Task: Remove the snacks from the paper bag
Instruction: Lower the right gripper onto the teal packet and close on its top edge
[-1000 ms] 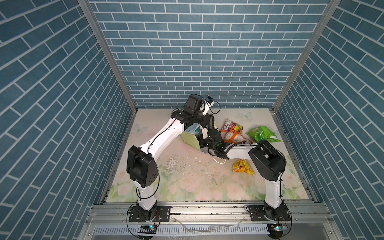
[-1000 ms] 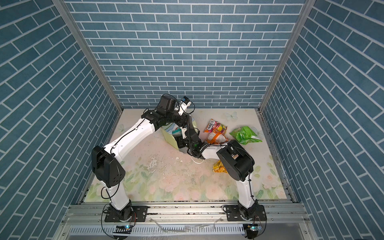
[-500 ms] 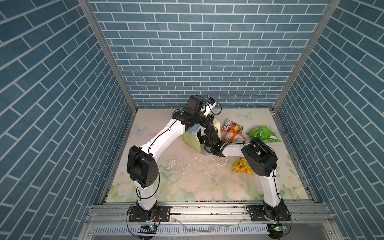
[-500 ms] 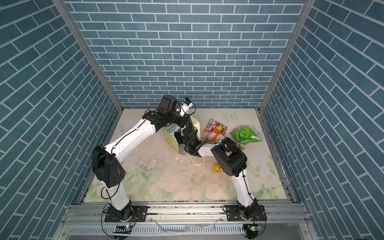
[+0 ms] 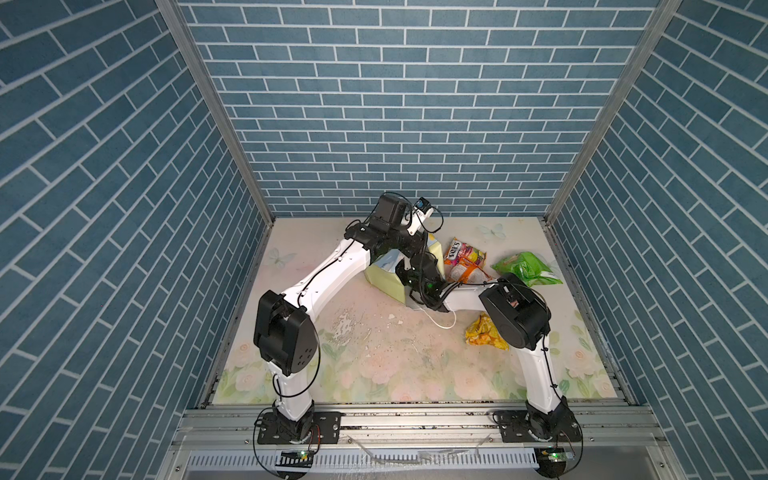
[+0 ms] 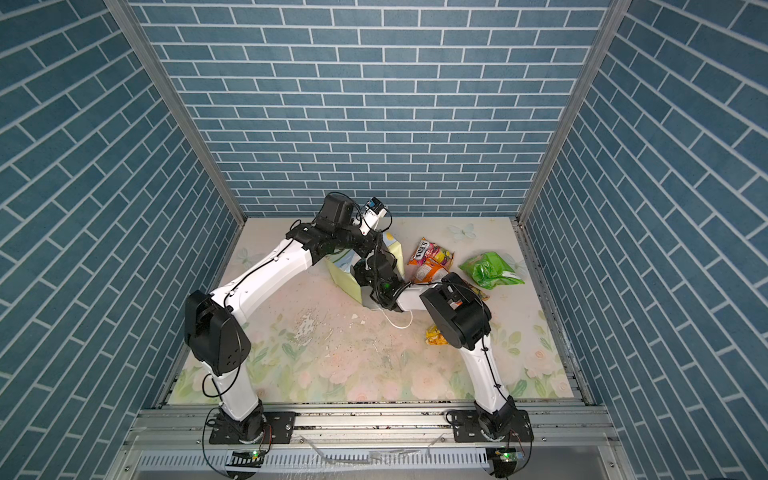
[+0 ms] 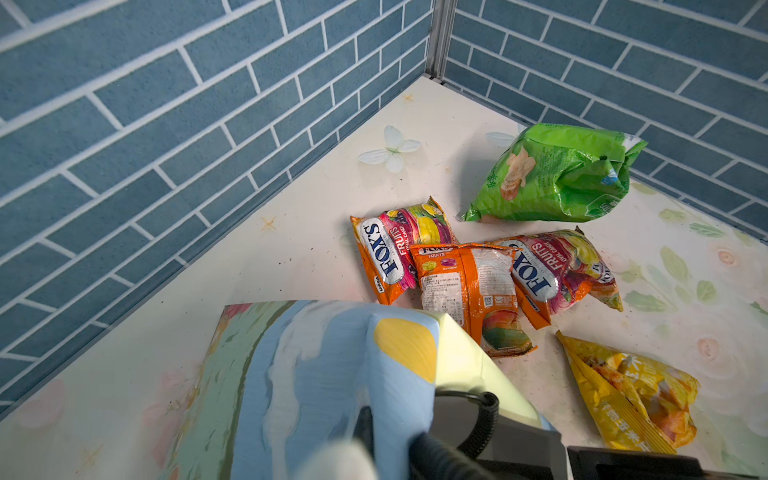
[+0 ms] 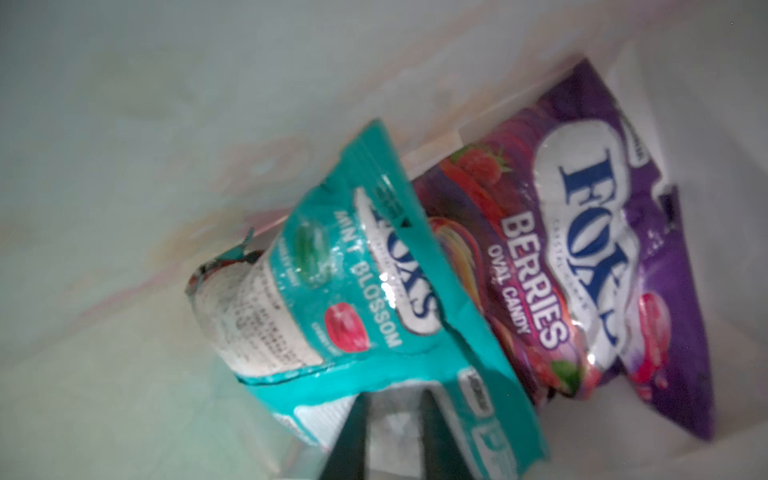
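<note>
**3 blue brick walls, floral floor**

You see blue brick-pattern walls on the left, far and right, joined by 2 metal corner posts. The floor is a pale floral mat with a scuffed patch near its middle and a metal rail along the near edge.

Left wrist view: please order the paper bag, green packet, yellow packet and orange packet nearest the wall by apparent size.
1. paper bag, but it is closest to the camera.
2. green packet.
3. yellow packet, nearly equal to the green; it lies nearer, so unsure.
4. orange packet nearest the wall, partly covered.
</note>
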